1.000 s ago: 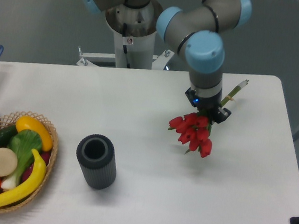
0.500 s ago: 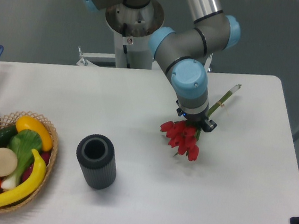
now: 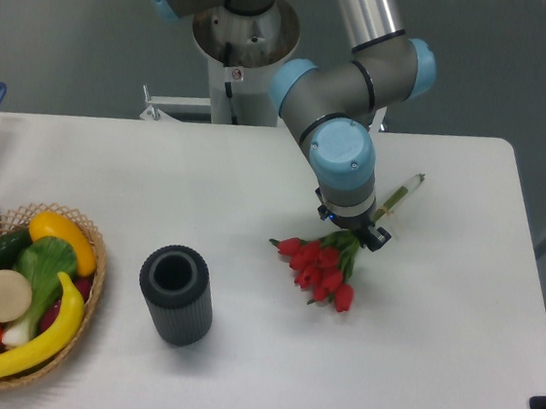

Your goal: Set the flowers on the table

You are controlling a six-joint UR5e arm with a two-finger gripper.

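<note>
Over the last second the grey and light-blue arm has swung left and come down, carrying the bunch of red tulips with green leaves and long green stems (image 3: 320,270) from above the right part of the large white matte tabletop (image 3: 256,183) toward its middle, and the red heads, which hung clear of the surface before, now look to be lying on it or just above it, fanned out to the lower left. That puts the task close to done: the flowers seem lowered to the table, with only the release left. The black two-finger gripper (image 3: 353,230) sits under the blue wrist, closed on the stems just behind the heads; the stem ends stick out past it up and to the right, tilted. The heads are bright red, tightly clustered, with a little green showing between them. The dark ribbed cylinder vase (image 3: 176,295) stands well apart to the left, and the wicker basket of fruit and vegetables (image 3: 19,295) sits at the left edge
</note>
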